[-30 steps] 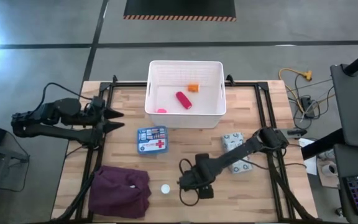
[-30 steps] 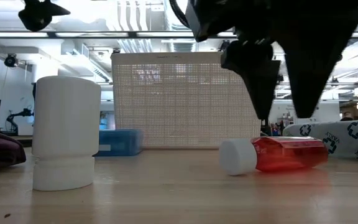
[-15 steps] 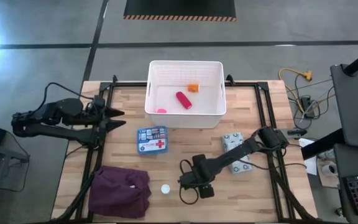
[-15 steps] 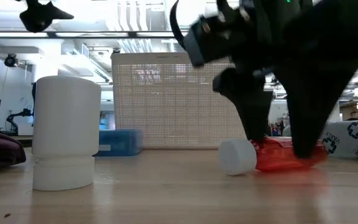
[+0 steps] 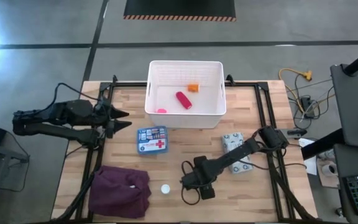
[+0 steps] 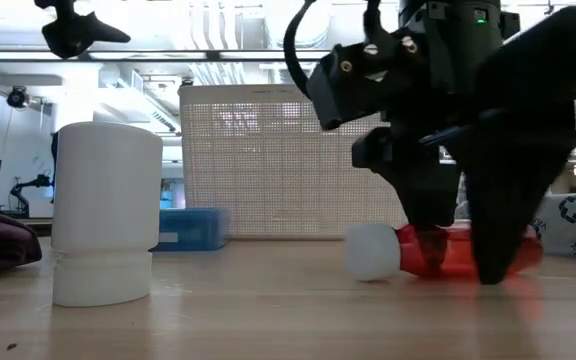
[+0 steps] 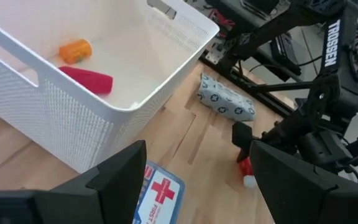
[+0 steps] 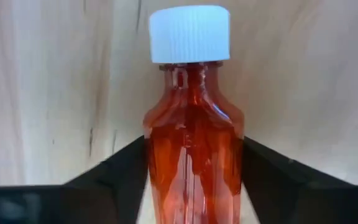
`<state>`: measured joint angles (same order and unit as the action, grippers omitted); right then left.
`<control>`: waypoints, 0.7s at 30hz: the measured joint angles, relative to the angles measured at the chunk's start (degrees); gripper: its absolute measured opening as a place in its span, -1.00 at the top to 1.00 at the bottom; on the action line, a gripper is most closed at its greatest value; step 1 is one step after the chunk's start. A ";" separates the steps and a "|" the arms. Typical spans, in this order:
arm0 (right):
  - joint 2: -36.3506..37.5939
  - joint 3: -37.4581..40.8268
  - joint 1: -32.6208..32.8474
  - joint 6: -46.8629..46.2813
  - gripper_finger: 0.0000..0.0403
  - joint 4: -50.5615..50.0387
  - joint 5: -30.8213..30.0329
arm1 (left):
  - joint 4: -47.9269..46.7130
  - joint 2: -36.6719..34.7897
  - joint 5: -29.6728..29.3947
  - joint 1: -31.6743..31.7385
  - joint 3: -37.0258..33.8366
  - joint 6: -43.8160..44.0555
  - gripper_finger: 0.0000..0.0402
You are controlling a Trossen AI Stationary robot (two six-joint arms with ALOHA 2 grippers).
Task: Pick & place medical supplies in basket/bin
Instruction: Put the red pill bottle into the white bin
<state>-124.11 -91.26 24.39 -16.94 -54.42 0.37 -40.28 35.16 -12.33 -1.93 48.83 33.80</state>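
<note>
Red bottle (image 8: pixel 193 149) lying on table | right hand (image 5: pixel 193 185) lowered, 2 fingers clasping it | left hand (image 5: pixel 124 120) raised, wide

Glossy translucent red plastic bottle (image 8: pixel 193 149) with ribbed white cap, matt perforated white plastic basket (image 5: pixel 185 93), pale planked wooden table (image 5: pixel 272 130), seemingly soft maroon cloth (image 5: pixel 120 191)

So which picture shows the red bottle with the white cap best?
The right wrist view: the red bottle fills the picture, lying between the right pincer's fingers. The low view shows it partly hidden behind that pincer. The left wrist view shows only a speck. From above, the arm hides it.
</note>
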 joint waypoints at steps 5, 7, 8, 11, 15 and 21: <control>1.14 0.02 -1.19 -2.96 0.36 -0.22 -0.83 | -1.34 -0.73 -0.03 0.00 3.33 -1.74 -0.34; 3.06 0.04 -1.63 -6.21 0.41 -0.73 -2.91 | -1.82 -0.86 -0.03 0.00 5.40 -3.27 -0.34; 4.49 0.04 -1.81 -8.44 0.41 -0.91 -4.47 | -2.34 -1.16 -0.03 0.00 6.56 -4.19 -0.34; 9.76 -0.13 -2.65 -16.55 0.40 -1.99 -10.14 | -5.78 -1.39 -0.07 0.01 9.91 -6.94 -0.34; 18.17 -2.71 -5.00 -31.45 0.30 -4.82 -22.68 | -11.11 -1.40 -0.51 0.07 13.33 -8.24 -0.34; 28.75 -6.92 -10.25 -39.63 0.28 -4.98 -52.08 | -13.66 -2.48 -0.60 0.04 12.89 -8.24 -0.34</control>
<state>-95.36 -98.19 14.14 -56.57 -59.40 -51.71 -53.94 32.67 -12.94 -1.90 61.72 25.56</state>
